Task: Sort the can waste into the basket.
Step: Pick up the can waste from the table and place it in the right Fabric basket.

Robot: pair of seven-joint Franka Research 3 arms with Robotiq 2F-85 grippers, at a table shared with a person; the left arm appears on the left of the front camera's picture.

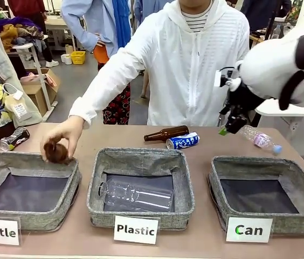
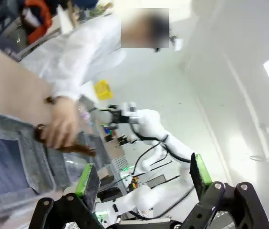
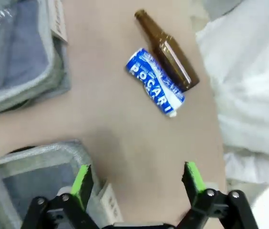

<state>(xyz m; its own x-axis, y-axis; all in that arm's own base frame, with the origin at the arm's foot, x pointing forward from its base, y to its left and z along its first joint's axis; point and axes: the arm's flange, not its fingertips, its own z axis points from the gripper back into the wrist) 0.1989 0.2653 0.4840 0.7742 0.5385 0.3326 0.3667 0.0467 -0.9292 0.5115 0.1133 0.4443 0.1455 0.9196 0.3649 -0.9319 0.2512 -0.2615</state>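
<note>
Front view: the right fingers [image 1: 237, 121] hang above the table [image 1: 208, 141]. The blue POCARI SWEAT can [image 1: 182, 141] lies on the table beside them, and the "Can" basket [image 1: 260, 161] sits below them. The black-and-silver can [image 1: 13, 138] lies well apart.

Left wrist view: the left fingers [image 2: 87, 179] are spread and empty.

Right wrist view: the right fingers [image 3: 82, 183] are spread and empty. The blue POCARI SWEAT can [image 3: 156, 88] lies ahead of the fingertips, against a brown bottle [image 3: 168, 52].
</note>
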